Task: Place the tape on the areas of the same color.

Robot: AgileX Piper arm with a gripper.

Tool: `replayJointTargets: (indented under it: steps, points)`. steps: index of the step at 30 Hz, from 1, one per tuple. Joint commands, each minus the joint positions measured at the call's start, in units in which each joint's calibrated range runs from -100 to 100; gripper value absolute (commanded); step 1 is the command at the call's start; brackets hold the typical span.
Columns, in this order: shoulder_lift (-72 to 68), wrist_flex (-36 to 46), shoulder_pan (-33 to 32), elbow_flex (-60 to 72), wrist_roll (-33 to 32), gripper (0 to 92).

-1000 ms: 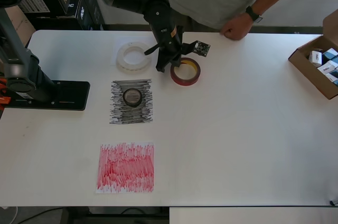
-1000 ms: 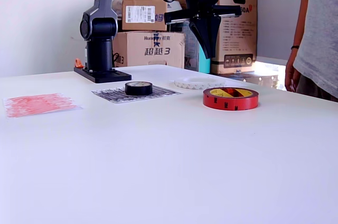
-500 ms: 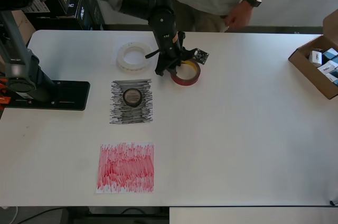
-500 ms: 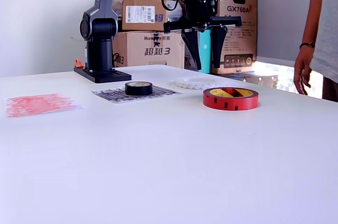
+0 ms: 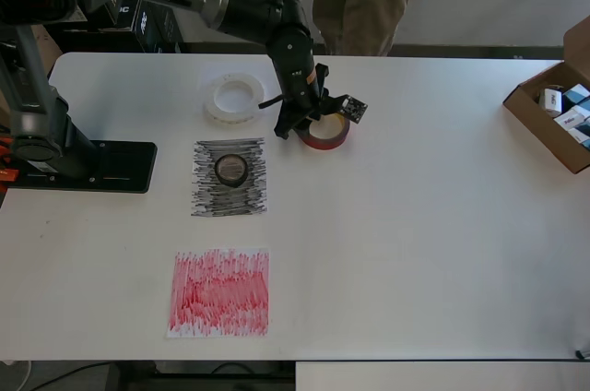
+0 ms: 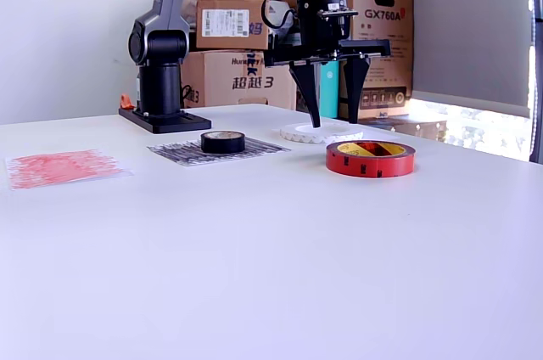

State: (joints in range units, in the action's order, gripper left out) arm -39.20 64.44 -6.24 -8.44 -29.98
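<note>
End effector (image 6: 333,119), fingers spread wide and empty, hangs over the red tape roll (image 6: 371,159); next it must lower and grip.

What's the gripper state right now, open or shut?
Open. In the exterior view the gripper has its two fingers spread wide apart, hanging tips-down with nothing between them, above the table near the red tape roll.

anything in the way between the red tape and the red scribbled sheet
Partly. In the overhead view the black tape roll on the black-scribbled sheet lies near the line from the red tape to the red sheet.
</note>
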Motion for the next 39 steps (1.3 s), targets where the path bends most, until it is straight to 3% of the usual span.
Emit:
replayJointTargets:
  steps: [1,28,34,39]
  points:
    - [-1.39,0.43,-0.09,0.03,0.5,51.7]
    - [-6.63,-0.33,0.15,2.58,1.24,51.2]
    - [-6.63,-0.33,0.15,2.58,1.32,40.9]
    - [-6.63,-0.33,0.23,2.49,1.4,20.1]
